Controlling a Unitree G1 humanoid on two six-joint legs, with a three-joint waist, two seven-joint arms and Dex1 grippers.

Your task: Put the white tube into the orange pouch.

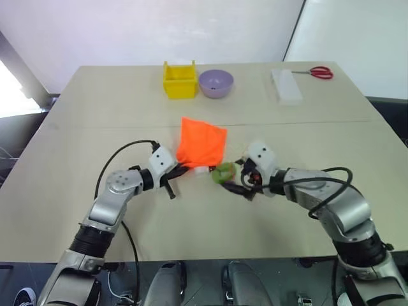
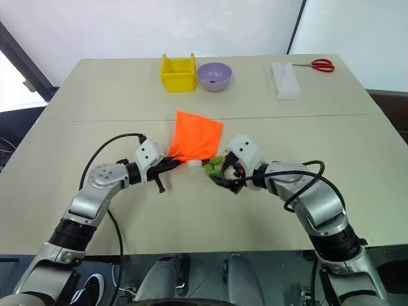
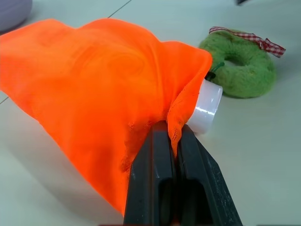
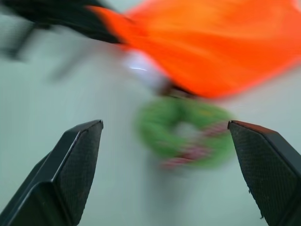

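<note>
No writing or label can be read on anything here. The white tube [image 3: 207, 106] lies mostly inside the orange pouch [image 1: 201, 143], with only its capped end poking out of the mouth near the middle of the table [image 1: 76, 134]. The left gripper [image 3: 173, 141] is clamped on the pouch's edge beside that opening. The right gripper [image 4: 169, 155] has its jaws spread wide and holds nothing. Just beside the pouch's mouth lies a green ring [image 1: 224, 173] with a red checked ribbon, between the pouch and the right gripper. Well apart, at the far side, stand a yellow bin [image 1: 179, 80], a purple bowl [image 1: 216, 83], a long white box [image 1: 286, 87] and red scissors [image 1: 317, 72].
</note>
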